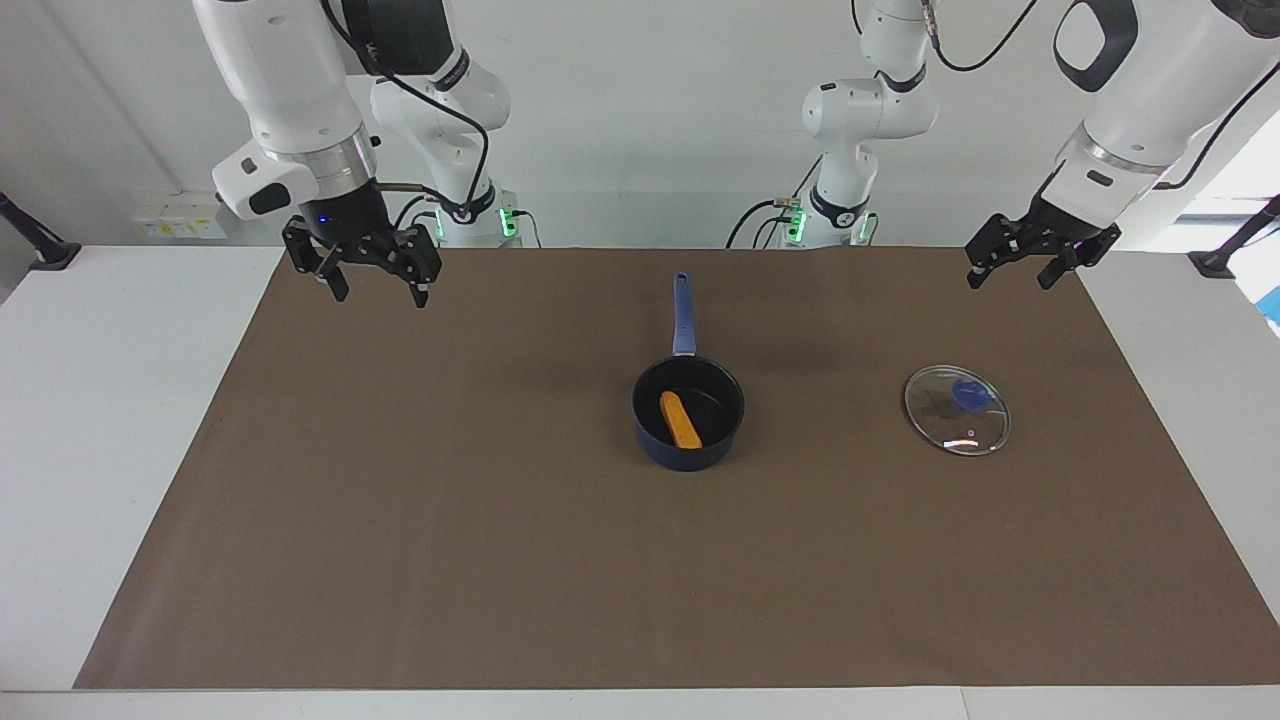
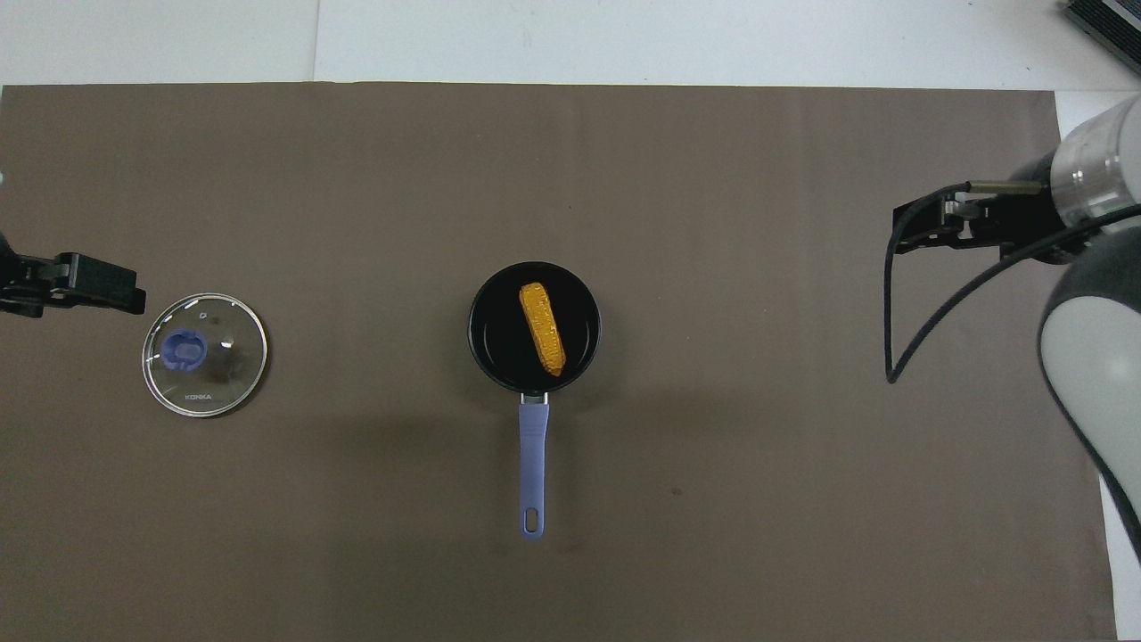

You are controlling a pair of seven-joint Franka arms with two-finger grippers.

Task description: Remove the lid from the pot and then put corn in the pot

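Corn lies inside the pot, so both steps look done. Lid sits flat on the desk, well apart from the pot toward the left arm's end, clear of the drop path. Left end effector hangs above the desk near the lid, fingers apart, empty. Right end effector is moving, wide, empty. Overhead view shows the cob lying diagonally; facing view shows both end effectors raised.

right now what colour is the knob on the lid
Blue, at the centre of the clear glass lid; it shows best in the overhead view.
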